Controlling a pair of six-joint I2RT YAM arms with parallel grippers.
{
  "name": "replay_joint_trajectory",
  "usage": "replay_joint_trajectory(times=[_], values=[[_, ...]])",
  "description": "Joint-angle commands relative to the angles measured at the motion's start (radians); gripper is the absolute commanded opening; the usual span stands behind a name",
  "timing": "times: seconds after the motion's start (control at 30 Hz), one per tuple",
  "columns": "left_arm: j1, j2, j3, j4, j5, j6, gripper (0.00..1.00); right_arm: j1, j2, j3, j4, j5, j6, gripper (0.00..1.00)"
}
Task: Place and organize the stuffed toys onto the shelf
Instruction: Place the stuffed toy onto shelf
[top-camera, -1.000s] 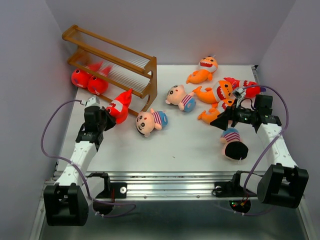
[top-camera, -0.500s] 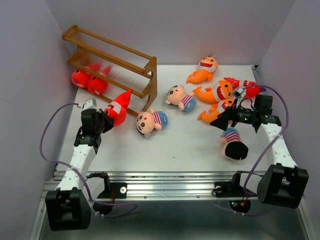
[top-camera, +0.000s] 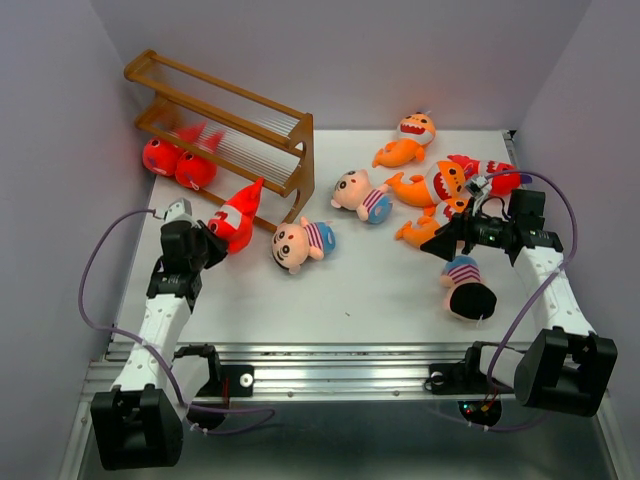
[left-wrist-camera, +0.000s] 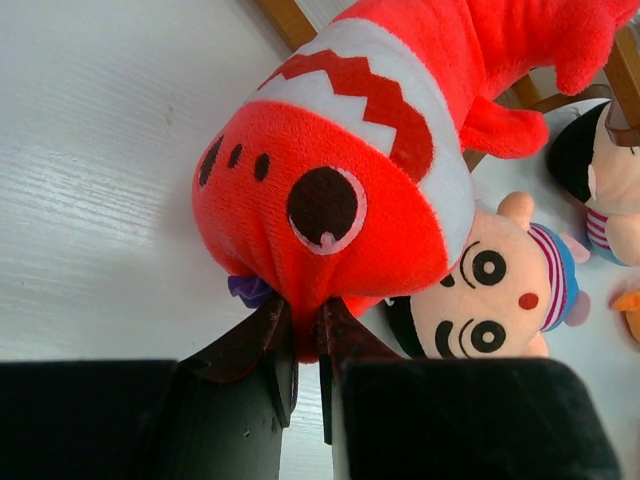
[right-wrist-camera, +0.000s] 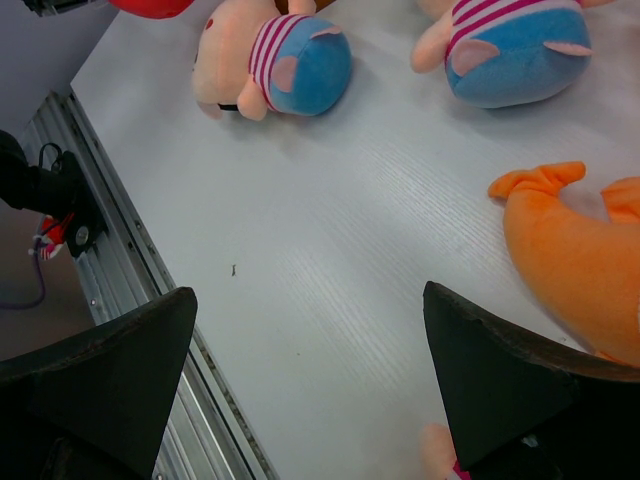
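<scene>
My left tool (left-wrist-camera: 300, 322) is pinching the head end of a red shark (left-wrist-camera: 340, 170), low over the white counter (left-wrist-camera: 90, 220) by the foot of the brown shelf (top-camera: 225, 125), with a black-haired boy toy (left-wrist-camera: 495, 295) just beside it. My right tool (right-wrist-camera: 310, 380) is spread wide above the counter, with an orange shark (right-wrist-camera: 580, 260) near one finger and two striped boy toys (right-wrist-camera: 280, 60) farther off. Two more red sharks (top-camera: 160, 157) sit at the bottom of the shelf.

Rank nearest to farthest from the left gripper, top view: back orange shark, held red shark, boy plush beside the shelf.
1. Red shark, pinched in the left gripper.
2. Boy plush, lying just to its right.
3. Orange shark, far right at the back edge.
</scene>
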Motion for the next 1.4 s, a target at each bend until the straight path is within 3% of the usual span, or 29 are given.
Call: replay_joint_trajectory(times=[0.0, 0.23, 0.5, 0.7, 0.97, 1.2, 1.37], values=[[0.011, -0.033, 0.024, 0.001, 0.015, 0.011, 0.0, -0.007, -0.017, 0.01, 0.01, -0.007, -0.021, 1.0], [0.014, -0.108, -0.002, -0.045, 0.053, -0.097, 0.0, -0.007, -0.019, 0.011, 0.007, -0.004, -0.023, 1.0], [0.015, -0.301, -0.011, -0.132, 0.078, -0.213, 0.0, -0.007, -0.01, 0.011, 0.009, -0.004, -0.024, 1.0], [0.015, -0.39, -0.013, -0.175, 0.056, -0.229, 0.0, -0.007, -0.002, 0.013, 0.009, 0.008, -0.024, 1.0], [0.015, -0.355, 0.001, -0.186, 0.017, -0.221, 0.0, -0.007, -0.001, 0.013, 0.009, 0.02, -0.027, 1.0], [0.015, -0.27, -0.022, -0.111, 0.001, -0.212, 0.0, -0.007, 0.001, 0.011, 0.009, 0.019, -0.027, 1.0], [0.018, -0.177, -0.01, -0.045, -0.088, -0.199, 0.0, -0.007, -0.002, 0.013, 0.009, 0.016, -0.027, 1.0]])
